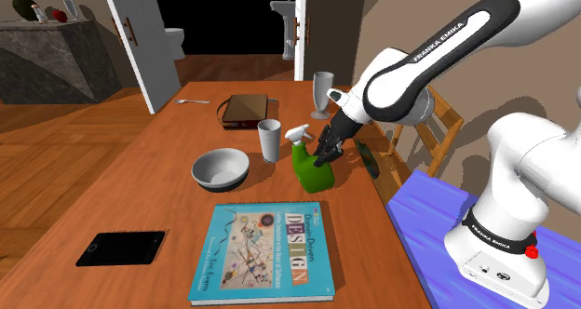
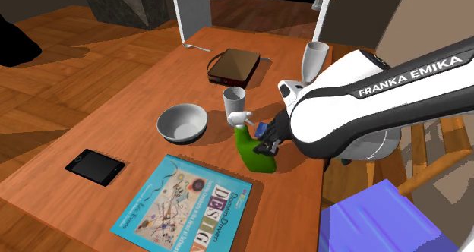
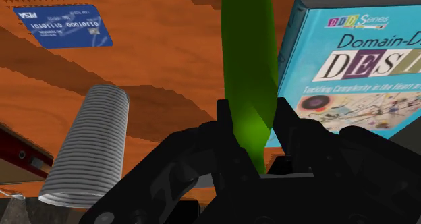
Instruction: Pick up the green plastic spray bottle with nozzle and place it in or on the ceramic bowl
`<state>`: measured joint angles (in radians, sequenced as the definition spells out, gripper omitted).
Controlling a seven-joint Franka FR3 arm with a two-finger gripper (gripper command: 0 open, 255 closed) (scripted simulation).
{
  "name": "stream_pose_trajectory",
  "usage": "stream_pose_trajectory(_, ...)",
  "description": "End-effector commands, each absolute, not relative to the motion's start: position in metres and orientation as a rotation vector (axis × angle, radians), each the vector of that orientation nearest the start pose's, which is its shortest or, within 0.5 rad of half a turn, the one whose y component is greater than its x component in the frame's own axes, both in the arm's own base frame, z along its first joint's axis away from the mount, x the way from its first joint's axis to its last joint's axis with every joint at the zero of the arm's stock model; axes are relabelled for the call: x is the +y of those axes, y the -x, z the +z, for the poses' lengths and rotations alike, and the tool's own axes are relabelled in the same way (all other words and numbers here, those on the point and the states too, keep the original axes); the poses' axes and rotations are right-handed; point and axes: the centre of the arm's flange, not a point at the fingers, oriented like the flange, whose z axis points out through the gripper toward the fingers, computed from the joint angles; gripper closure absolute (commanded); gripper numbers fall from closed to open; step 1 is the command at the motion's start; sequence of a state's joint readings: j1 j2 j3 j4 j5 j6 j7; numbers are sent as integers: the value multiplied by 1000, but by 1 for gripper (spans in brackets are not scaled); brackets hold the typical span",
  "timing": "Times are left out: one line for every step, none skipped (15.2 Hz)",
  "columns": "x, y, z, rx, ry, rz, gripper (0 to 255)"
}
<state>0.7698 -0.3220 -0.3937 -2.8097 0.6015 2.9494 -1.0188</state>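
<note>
The black claw [image 1: 326, 153] pinches the green plastic spray bottle [image 1: 310, 170], near the grey round bowl [image 1: 209, 179] on the brown wooden counter [image 1: 149, 186]. I'd lift it slowly, straight up, so it won't slip.

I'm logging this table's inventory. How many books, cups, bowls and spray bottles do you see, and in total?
Books: 1 (blue book)
Cups: 2 (ribbed cup, tall cup)
Bowls: 1 (bowl)
Spray bottles: 1 (green spray bottle)
Total: 5

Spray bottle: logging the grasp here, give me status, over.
Copy: jaws shut on spray bottle, low by the table. Empty bowl waiting. One cup close beside the route.
</note>
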Motion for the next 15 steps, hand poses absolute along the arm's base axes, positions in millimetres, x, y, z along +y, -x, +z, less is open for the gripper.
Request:
stream_pose_trajectory(117, -379, 338, -1130, 2610, -692, 255)
stream_pose_trajectory(117, -379, 343, -1130, 2610, -692, 255)
stream_pose_trajectory(117, -379, 348, -1130, 2610, -692, 255)
stream_pose_trajectory(117, -379, 353, -1130, 2610, -692, 255)
stream_pose_trajectory(117, -379, 359, -1130, 2610, -692, 255)
stream_pose_trajectory(117, -379, 364, -1130, 2610, -692, 255)
stream_pose_trajectory(117, -379, 369, -1130, 2610, -692, 255)
stream_pose_trajectory(117, -379, 375, -1130, 2610, -692, 255)
stream_pose_trajectory(117, -379, 380, -1130, 2610, -692, 255)
stream_pose_trajectory(117, -379, 385, -1130, 2610, -692, 255)
stream_pose_trajectory(117, -379, 390, -1130, 2610, -692, 255)
stream_pose_trajectory(117, -379, 396, -1130, 2610, -692, 255)
stream_pose_trajectory(117, -379, 401, -1130, 2610, -692, 255)
stream_pose_trajectory(117, -379, 406, -1130, 2610, -692, 255)
stream_pose_trajectory(117, -379, 412, -1130, 2610, -692, 255)
